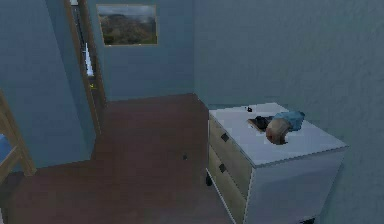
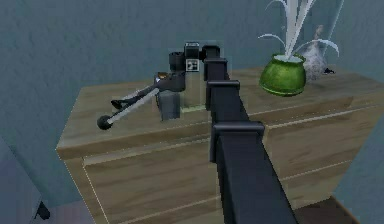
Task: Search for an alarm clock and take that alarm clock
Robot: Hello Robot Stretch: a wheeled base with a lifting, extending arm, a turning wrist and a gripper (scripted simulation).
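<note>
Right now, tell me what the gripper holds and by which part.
It cannot be told: the gripper is at the wooden dresser top, and a small dark object stands on that surface right by it.

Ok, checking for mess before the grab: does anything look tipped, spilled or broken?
Nothing stands out. The green pot stands upright on the wooden dresser, the wall picture hangs level, and the small things on the white dresser are too small to judge.
</note>
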